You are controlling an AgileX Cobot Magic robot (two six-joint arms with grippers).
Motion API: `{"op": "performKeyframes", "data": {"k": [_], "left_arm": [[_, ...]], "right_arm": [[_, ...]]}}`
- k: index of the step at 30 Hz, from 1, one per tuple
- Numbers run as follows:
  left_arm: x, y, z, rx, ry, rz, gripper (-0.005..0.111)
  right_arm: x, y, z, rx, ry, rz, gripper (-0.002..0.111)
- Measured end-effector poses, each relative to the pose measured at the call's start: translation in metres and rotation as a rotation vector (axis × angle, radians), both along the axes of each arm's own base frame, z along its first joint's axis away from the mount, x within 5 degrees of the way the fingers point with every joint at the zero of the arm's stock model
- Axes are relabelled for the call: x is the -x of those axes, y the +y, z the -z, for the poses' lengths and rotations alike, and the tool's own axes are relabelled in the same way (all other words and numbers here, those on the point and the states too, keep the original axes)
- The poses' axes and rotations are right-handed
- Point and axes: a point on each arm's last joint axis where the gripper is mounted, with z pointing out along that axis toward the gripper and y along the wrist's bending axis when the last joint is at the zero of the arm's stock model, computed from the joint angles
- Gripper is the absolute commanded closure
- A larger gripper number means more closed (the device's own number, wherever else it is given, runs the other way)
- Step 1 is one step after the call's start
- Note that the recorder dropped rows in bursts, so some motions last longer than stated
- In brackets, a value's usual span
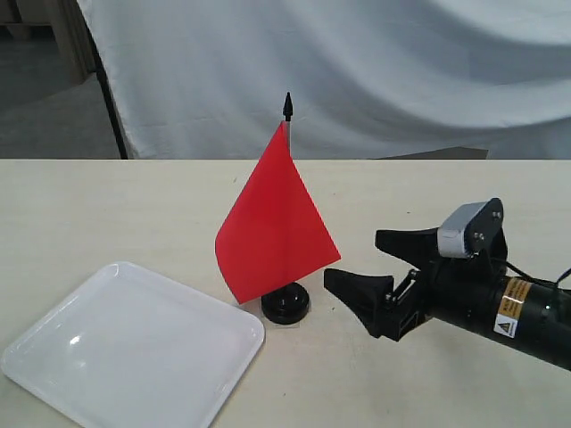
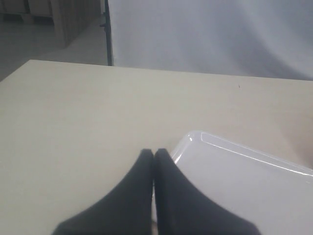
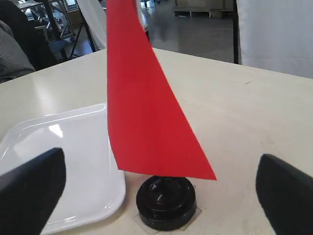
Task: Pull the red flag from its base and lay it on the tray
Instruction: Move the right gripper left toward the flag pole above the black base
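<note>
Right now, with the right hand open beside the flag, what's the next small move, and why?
Probably ease the right hand forward until its open fingers straddle the pole just above the base. The flag stands upright in the base, and the hand is apart from it, so closing now would catch nothing.

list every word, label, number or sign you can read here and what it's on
Nothing can be read in any view.
Orange label on the right arm: dark print, too small to read.
White sticker just below it on the same arm: a warning triangle sign, with no text that can be made out.
Red flag, base and tray: plain, no markings visible.
</note>
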Motion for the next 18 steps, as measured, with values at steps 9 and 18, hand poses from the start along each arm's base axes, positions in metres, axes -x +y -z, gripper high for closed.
{"op": "performKeyframes", "data": {"k": [9,18], "left_arm": [[0.000,0.000,0.000,0.000,0.000,0.000,0.107],[0.000,0.000,0.000,0.000,0.000,0.000,0.107]], "right_arm": [[-0.053,0.031,0.001,0.156,-0.056,-0.008,0.005],[-0.084,0.067,0.012,0.119,-0.071,-0.243,0.006]]}}
